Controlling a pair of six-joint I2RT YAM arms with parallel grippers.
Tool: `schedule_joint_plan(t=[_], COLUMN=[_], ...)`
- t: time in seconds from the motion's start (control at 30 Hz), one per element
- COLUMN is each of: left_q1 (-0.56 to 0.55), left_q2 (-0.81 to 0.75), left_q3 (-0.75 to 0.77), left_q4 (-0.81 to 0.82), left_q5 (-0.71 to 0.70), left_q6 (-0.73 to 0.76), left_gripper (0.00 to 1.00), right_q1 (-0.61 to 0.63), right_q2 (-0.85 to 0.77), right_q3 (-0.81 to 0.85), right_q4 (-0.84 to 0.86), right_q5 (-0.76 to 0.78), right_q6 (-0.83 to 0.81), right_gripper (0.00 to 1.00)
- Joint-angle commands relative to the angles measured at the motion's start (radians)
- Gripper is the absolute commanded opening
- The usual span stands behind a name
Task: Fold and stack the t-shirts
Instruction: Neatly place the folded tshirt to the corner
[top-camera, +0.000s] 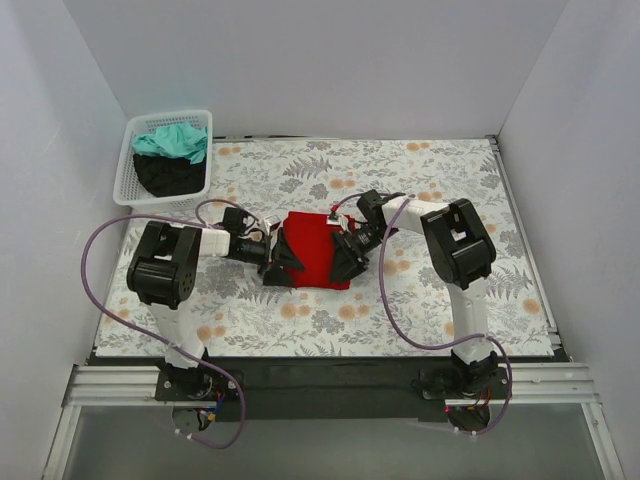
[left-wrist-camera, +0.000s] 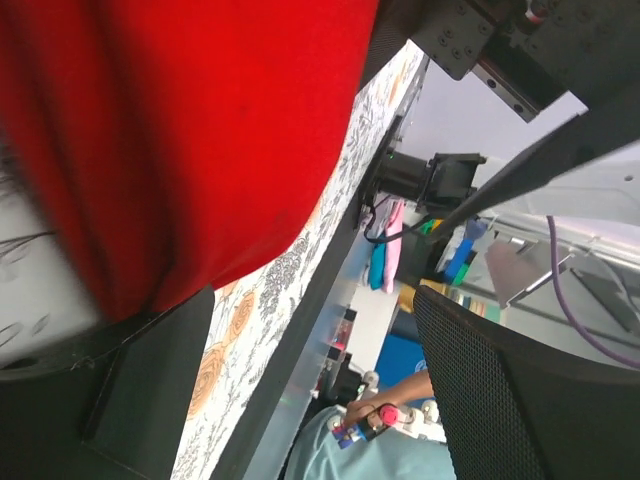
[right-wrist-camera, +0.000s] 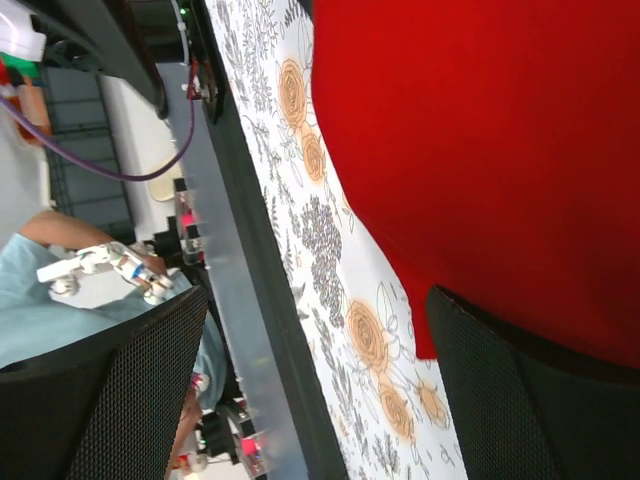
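Note:
A bright red t-shirt (top-camera: 315, 250) lies folded into a narrow rectangle in the middle of the table. My left gripper (top-camera: 281, 256) is at its left edge and my right gripper (top-camera: 349, 256) at its right edge, both low at the cloth. In the left wrist view the red t-shirt (left-wrist-camera: 200, 130) fills the upper left, and the left gripper (left-wrist-camera: 310, 400) is open with one finger (left-wrist-camera: 110, 400) against the cloth's edge. In the right wrist view the right gripper (right-wrist-camera: 320, 390) is open, with one finger (right-wrist-camera: 540, 400) over the edge of the red t-shirt (right-wrist-camera: 480, 150). Neither grips cloth.
A white lattice basket (top-camera: 124, 178) stands at the back left and holds a teal t-shirt (top-camera: 172, 142) and a black t-shirt (top-camera: 170, 176). The floral table cover (top-camera: 430, 180) ends at a black front edge (top-camera: 330, 370). White walls enclose the back and sides.

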Motion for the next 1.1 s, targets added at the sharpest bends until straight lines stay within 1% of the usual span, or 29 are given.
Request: schedule_joint_plan(t=[0.0, 0.07, 0.13, 0.2, 0.23, 0.27, 0.3, 0.33, 0.37, 0.43, 0.47, 0.53, 0.57, 0.63, 0.67, 0.7, 0.73, 0.77, 0.8, 0.83, 0.9, 0.97, 1.07], left_q1=[0.062, 0.085, 0.108, 0.111, 0.111, 0.108, 0.102, 0.093, 0.062, 0.027, -0.017, -0.071, -0.149, -0.232, -0.307, -0.335, -0.361, -0.402, -0.420, -0.446, -0.457, -0.461, -0.457], left_q2=[0.002, -0.035, -0.111, -0.176, -0.257, -0.294, -0.337, -0.365, -0.392, -0.399, -0.394, -0.391, -0.389, -0.341, -0.313, -0.244, -0.215, -0.184, -0.134, -0.101, -0.052, 0.029, 0.135], left_q3=[-0.014, -0.025, -0.026, -0.013, -0.005, 0.017, 0.030, 0.049, 0.073, 0.145, 0.167, 0.221, 0.233, 0.296, 0.325, 0.355, 0.410, 0.431, 0.446, 0.492, 0.535, 0.575, 0.571], left_q4=[-0.002, -0.042, -0.090, -0.139, -0.180, -0.191, -0.199, -0.229, -0.252, -0.306, -0.323, -0.344, -0.345, -0.351, -0.355, -0.366, -0.377, -0.377, -0.369, -0.366, -0.366, -0.374, -0.418], left_q5=[-0.128, -0.128, -0.134, -0.169, -0.198, -0.290, -0.338, -0.385, -0.437, -0.571, -0.602, -0.631, -0.665, -0.833, -0.898, -0.930, -0.997, -1.028, -1.054, -1.099, -1.101, -1.163, -1.211], left_q6=[0.043, 0.077, 0.103, 0.172, 0.192, 0.206, 0.229, 0.249, 0.272, 0.319, 0.339, 0.436, 0.450, 0.446, 0.410, 0.406, 0.395, 0.377, 0.373, 0.373, 0.370, 0.363, 0.387], left_gripper=[0.82, 0.82, 0.81, 0.82, 0.84, 0.86, 0.93, 0.93, 0.93, 0.93, 0.93, 0.93, 0.93, 0.94, 0.93, 0.93, 0.93, 0.94, 0.93, 0.93, 0.94, 0.94, 0.94], right_q1=[-0.069, -0.078, -0.078, -0.080, -0.083, -0.086, -0.095, -0.098, -0.106, -0.107, -0.109, -0.109, -0.113, -0.127, -0.138, -0.144, -0.152, -0.164, -0.170, -0.175, -0.188, -0.196, -0.204], right_q2=[0.014, -0.034, -0.105, -0.162, -0.193, -0.255, -0.286, -0.335, -0.353, -0.385, -0.408, -0.441, -0.449, -0.459, -0.459, -0.460, -0.463, -0.466, -0.468, -0.472, -0.479, -0.488, -0.494], right_q3=[-0.055, -0.090, -0.103, -0.106, -0.104, -0.100, -0.085, -0.074, -0.060, -0.025, -0.017, -0.015, -0.015, -0.006, -0.005, -0.003, -0.003, -0.009, -0.012, -0.014, -0.029, -0.043, -0.052], right_q4=[0.035, 0.023, 0.002, -0.032, -0.035, -0.037, -0.028, -0.025, -0.020, 0.009, 0.023, 0.060, 0.067, 0.072, 0.072, 0.072, 0.071, 0.071, 0.071, 0.071, 0.069, 0.068, 0.069], right_q5=[0.131, 0.136, 0.119, 0.122, 0.128, 0.163, 0.199, 0.281, 0.326, 0.426, 0.523, 0.616, 0.683, 0.711, 0.722, 0.725, 0.724, 0.721, 0.721, 0.716, 0.711, 0.705, 0.701], right_q6=[-0.005, -0.016, -0.031, -0.058, -0.062, -0.064, -0.062, -0.061, -0.059, -0.041, -0.042, -0.042, -0.042, -0.041, -0.039, -0.035, -0.032, -0.032, -0.032, -0.032, -0.032, -0.036, -0.044], right_gripper=[0.97, 0.97, 0.97, 0.98, 0.98, 0.98, 0.98, 0.98, 0.98, 0.98, 0.99, 0.98, 0.98, 0.98, 0.98, 0.99, 0.98, 0.98, 0.98, 0.98, 0.98, 0.98, 0.98])
